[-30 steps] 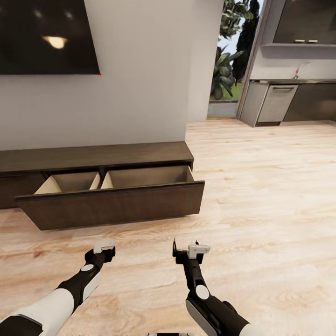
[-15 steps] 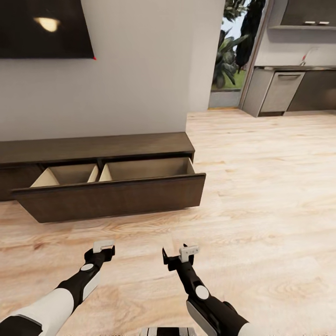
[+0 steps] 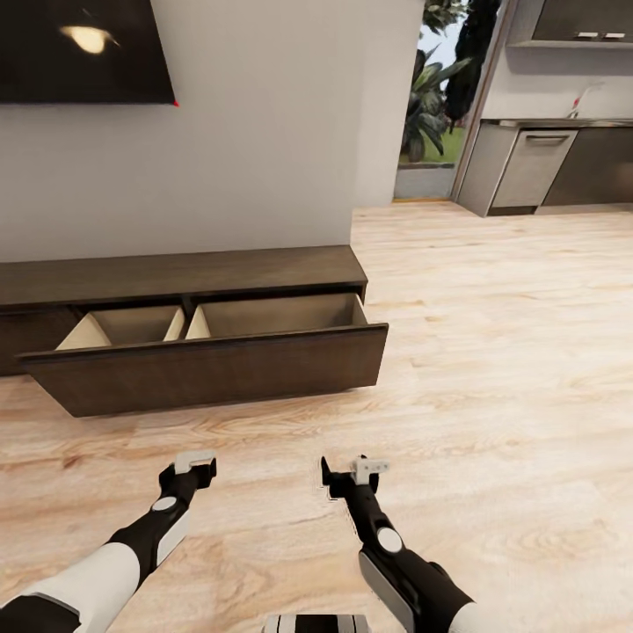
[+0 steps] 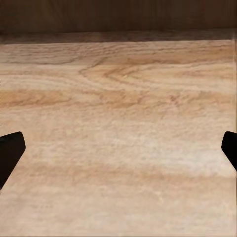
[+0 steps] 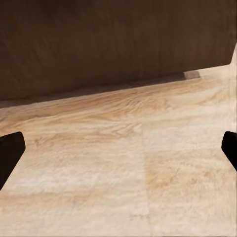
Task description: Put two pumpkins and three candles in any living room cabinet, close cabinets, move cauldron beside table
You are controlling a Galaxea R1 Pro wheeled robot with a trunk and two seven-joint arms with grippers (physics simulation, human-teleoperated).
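Since a moment ago the right gripper (image 3: 350, 476) has turned at the wrist, while the left gripper (image 3: 195, 467) hangs as before; both are low over the near wood floor (image 3: 510, 387), jaws spread wide and empty. Beyond them on the left, against the far wall, stands the long dark-brown cabinet (image 3: 185, 274), its wide drawer (image 3: 211, 369) pulled out, both pale compartments bare. Stowing looks barely begun, so the next move is probably fetching a pumpkin or candle.

The floor (image 3: 492, 352) is light wood planks. A plain pale wall (image 3: 264, 132) stands ahead, with a big black screen (image 3: 79, 53) hung on it — a lamp shines in the glass. Far off to the right are grey kitchen cupboards (image 3: 536, 167) and a doorway with green plants (image 3: 431, 105) outside.
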